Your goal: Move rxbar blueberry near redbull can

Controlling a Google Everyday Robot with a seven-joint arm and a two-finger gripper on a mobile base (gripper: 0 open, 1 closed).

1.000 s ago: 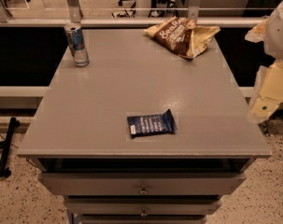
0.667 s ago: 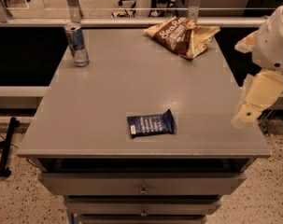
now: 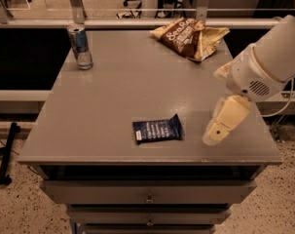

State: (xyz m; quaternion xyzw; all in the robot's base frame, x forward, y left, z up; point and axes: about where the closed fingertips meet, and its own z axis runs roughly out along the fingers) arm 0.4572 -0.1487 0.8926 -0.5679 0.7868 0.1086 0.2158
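Camera view: arm point(image 3: 268, 57) angled downward, gripper point(image 3: 213, 133) near rxbar blueberry point(image 3: 157, 129), not touching.

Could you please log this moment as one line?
rxbar blueberry: flat, front centre | redbull can: upright, far-left corner | gripper: right of bar

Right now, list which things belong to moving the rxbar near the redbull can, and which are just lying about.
Job: rxbar blueberry, lying near the front edge; redbull can, upright, far left corner; gripper, over the right side of the table, apart from the bar.
Lying about: chip bag, far right.
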